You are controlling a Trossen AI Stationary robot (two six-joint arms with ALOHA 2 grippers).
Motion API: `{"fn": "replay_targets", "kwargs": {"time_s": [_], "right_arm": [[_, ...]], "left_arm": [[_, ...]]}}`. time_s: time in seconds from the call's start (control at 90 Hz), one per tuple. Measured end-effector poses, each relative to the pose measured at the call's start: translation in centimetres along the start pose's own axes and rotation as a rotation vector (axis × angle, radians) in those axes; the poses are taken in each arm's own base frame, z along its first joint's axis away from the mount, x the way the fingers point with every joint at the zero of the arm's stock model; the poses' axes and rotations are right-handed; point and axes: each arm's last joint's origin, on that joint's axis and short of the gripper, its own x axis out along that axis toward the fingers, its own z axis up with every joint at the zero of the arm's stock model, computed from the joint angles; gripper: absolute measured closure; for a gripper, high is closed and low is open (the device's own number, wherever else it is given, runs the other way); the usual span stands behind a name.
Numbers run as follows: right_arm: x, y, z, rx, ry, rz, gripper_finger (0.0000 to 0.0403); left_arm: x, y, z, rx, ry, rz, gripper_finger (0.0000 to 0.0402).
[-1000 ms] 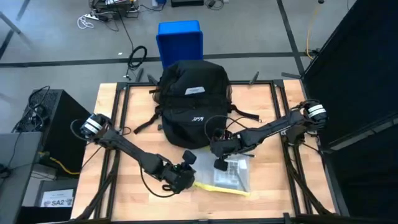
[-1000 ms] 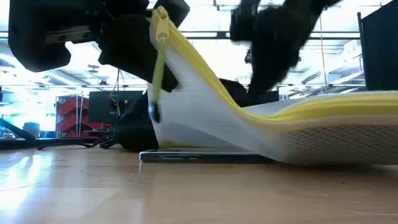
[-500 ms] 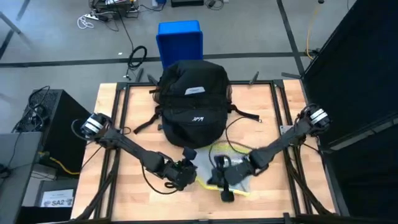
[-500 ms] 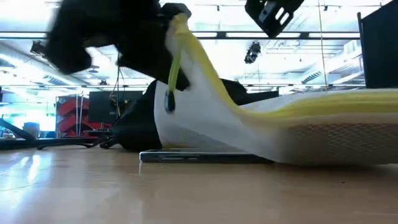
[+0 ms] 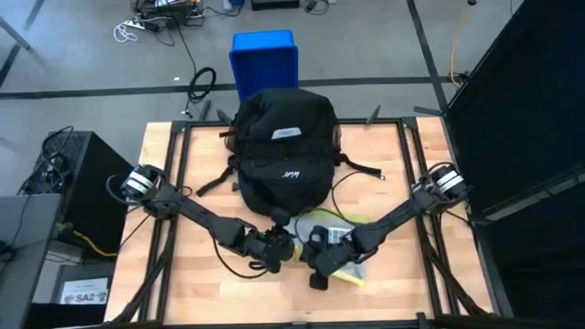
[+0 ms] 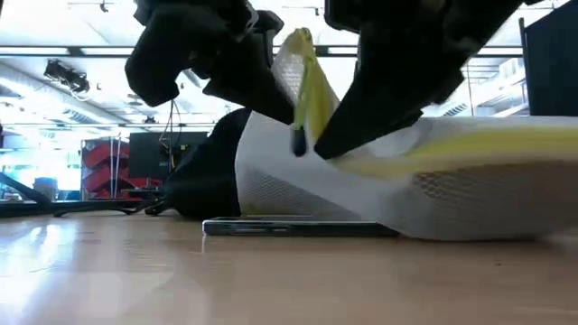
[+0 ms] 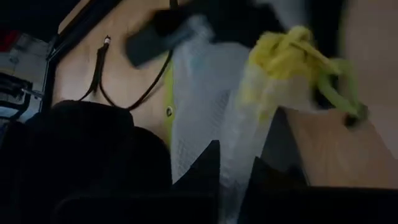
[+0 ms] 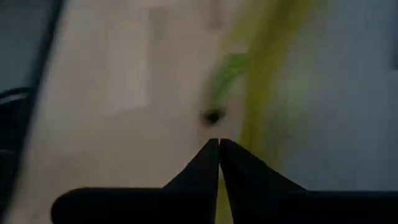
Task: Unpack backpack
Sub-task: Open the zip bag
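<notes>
Risk: both closed grippers, left (image 5: pixel 277 249) pinching the white mesh zip pouch with yellow trim (image 5: pixel 340 239) near the wooden bench's (image 5: pixel 164 196) front edge, right (image 5: pixel 315 263) beside it, could tear it.

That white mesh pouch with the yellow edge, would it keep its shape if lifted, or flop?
Probably flop: the mesh pouch curves up from the table where the left pincer lifts its corner, the rest lying flat. It likely weighs little, being thin see-through netting. The right pincer is beside that corner.
</notes>
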Motion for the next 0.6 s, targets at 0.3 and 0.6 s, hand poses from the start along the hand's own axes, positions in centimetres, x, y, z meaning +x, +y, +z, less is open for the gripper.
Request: {"fn": "replay_targets", "kwargs": {"time_s": [0.3, 0.6], "right_arm": [[-0.2, -2.3, -0.1, -0.026, 0.066, -0.175, 0.0402], [-0.8, -0.9, -0.4, -0.068, 0.114, -0.034, 0.0366]], "left_arm": [[0.0, 0.0, 0.0, -0.002, 0.002, 0.0, 0.0402], [0.0, 0.0, 0.0, -0.002, -0.001, -0.007, 0.0402]]}}
